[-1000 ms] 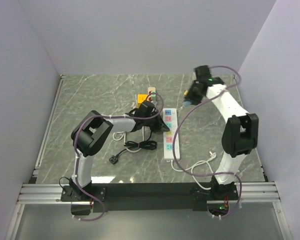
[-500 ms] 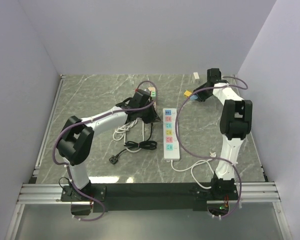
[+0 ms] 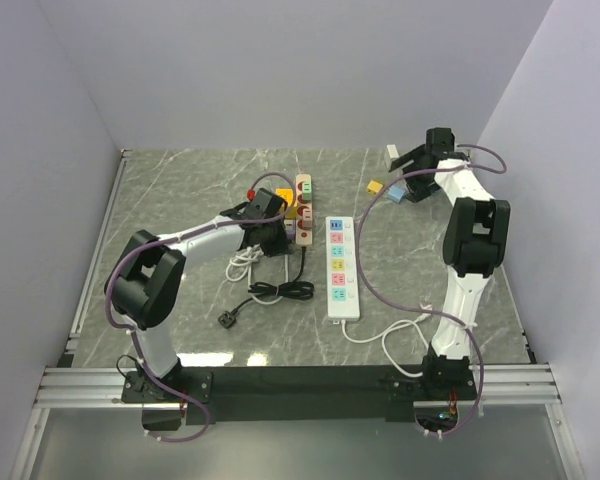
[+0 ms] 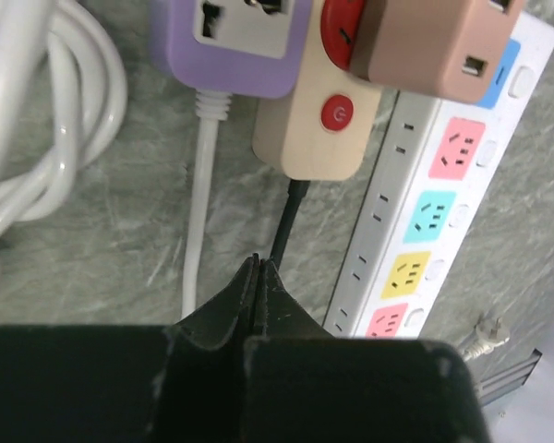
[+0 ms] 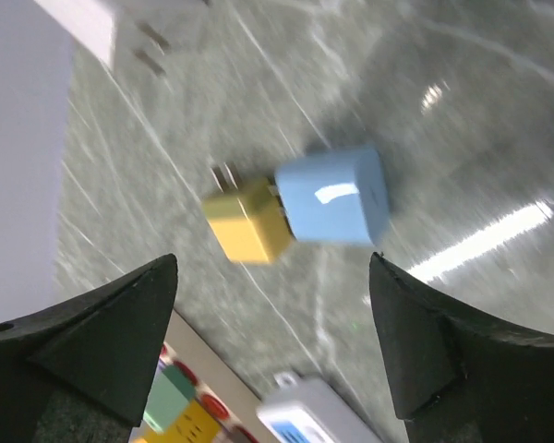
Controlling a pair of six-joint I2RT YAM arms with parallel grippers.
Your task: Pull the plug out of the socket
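A blue cube plug (image 5: pixel 337 196) and a yellow adapter (image 5: pixel 245 226) lie end to end on the marble at the back right, the yellow one's prongs pointing away from the blue. My right gripper (image 5: pixel 272 263) hangs open just above them and holds nothing; from above it (image 3: pixel 413 172) is right of the blue plug (image 3: pixel 398 192) and the yellow adapter (image 3: pixel 378 187). My left gripper (image 4: pixel 258 263) is shut and empty, over a black cable (image 4: pixel 286 221) near the beige socket strip (image 4: pixel 319 129). From above, this gripper (image 3: pixel 273 235) sits left of that strip (image 3: pixel 303 208).
A white power strip (image 3: pixel 340 265) with coloured sockets lies mid-table, its cord running toward the right arm's base. A purple socket (image 4: pixel 240 37) and a coiled white cable (image 3: pixel 242 262) lie beside the left gripper. A black plug (image 3: pixel 230 318) lies nearer. A white plug (image 3: pixel 392 151) rests by the back wall.
The right gripper has opened and the blue plug with the yellow adapter now lies on the table. The left gripper has drawn back to the left, uncovering the beige strip.
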